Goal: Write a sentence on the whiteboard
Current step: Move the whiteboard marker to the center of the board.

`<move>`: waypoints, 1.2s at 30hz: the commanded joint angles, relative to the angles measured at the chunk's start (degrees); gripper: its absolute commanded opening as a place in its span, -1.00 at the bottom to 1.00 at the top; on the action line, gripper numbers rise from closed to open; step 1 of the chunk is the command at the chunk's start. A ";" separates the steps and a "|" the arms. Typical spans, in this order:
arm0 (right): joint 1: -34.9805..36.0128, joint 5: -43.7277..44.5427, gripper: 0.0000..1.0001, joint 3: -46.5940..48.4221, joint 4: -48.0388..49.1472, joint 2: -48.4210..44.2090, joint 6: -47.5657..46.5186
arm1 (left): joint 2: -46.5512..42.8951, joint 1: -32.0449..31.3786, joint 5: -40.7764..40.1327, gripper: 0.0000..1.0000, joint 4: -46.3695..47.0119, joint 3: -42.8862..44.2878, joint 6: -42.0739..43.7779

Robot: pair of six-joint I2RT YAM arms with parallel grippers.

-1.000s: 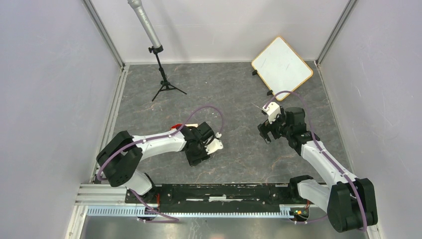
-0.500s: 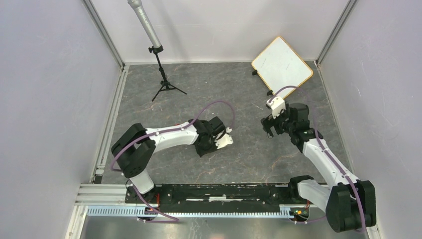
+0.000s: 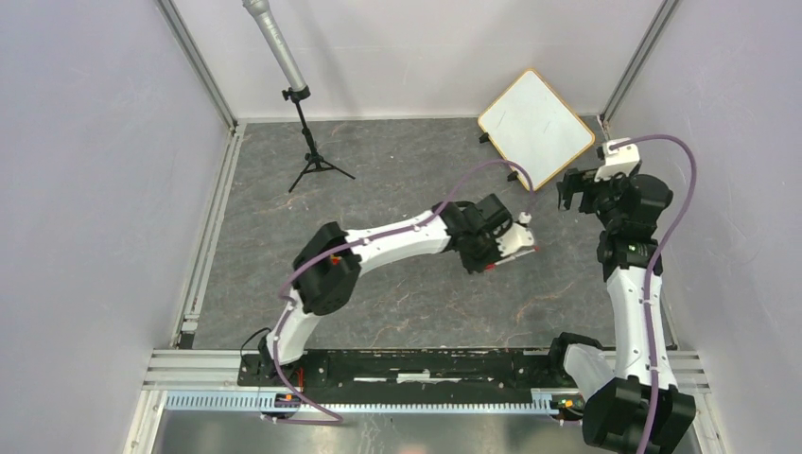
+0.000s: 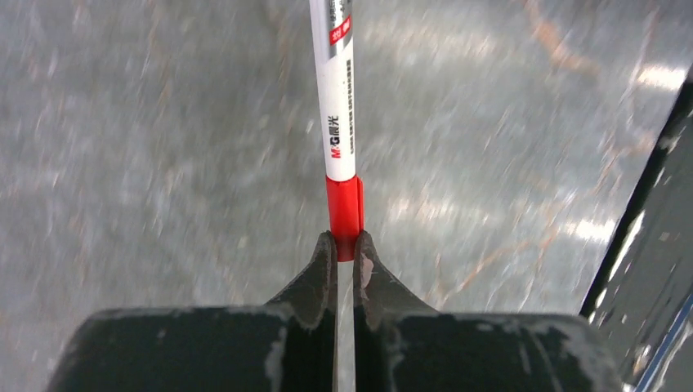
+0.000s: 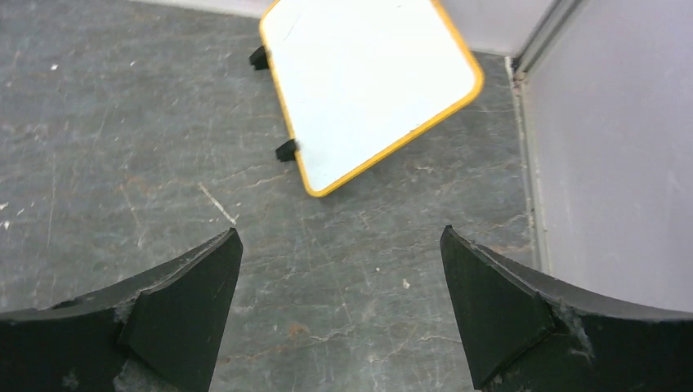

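The whiteboard (image 3: 536, 128) leans at the back right corner, white with a tan-orange frame and black clip feet; it also fills the top of the right wrist view (image 5: 368, 82). Its face is plain white, and the sentence is not in view. My left gripper (image 3: 518, 251) hovers over the grey floor just below the board, shut on a red-and-white marker (image 4: 338, 122) by its red end, and the barrel points straight away from the jaws (image 4: 344, 245). My right gripper (image 3: 574, 189) is raised beside the board's near right corner, open and empty (image 5: 339, 237).
A black tripod (image 3: 307, 156) carrying a grey tube (image 3: 274, 43) stands at the back left. Pale walls close in both sides, with a metal rail (image 5: 527, 163) along the right wall. An aluminium rail (image 3: 378, 378) runs along the near edge.
My left gripper has shut on the marker and the arm has stretched right toward the whiteboard. The right arm has risen and swung back to the right, beside the board.
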 commanded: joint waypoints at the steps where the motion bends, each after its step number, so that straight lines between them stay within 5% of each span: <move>1: -3.12 -0.73 0.96 3.83 2.48 -0.77 4.29 | 7.12 -3.67 5.33 -0.95 1.97 9.91 -4.60; 8: -5.83 -0.98 0.96 4.34 2.64 0.19 5.81 | 15.57 -6.46 8.05 -0.95 1.93 20.94 -8.18; 18: -6.10 -3.77 0.95 1.90 3.56 1.26 5.99 | 19.81 -8.11 1.53 -0.92 -0.93 20.67 -10.30; 30: -6.10 -4.82 0.95 0.73 4.28 1.36 5.90 | 20.64 -7.99 -2.24 -0.01 -2.00 23.46 -12.34; 36: -6.11 -2.87 0.95 1.45 4.42 1.21 6.58 | 14.81 -6.80 -1.99 0.22 -3.09 21.22 -12.25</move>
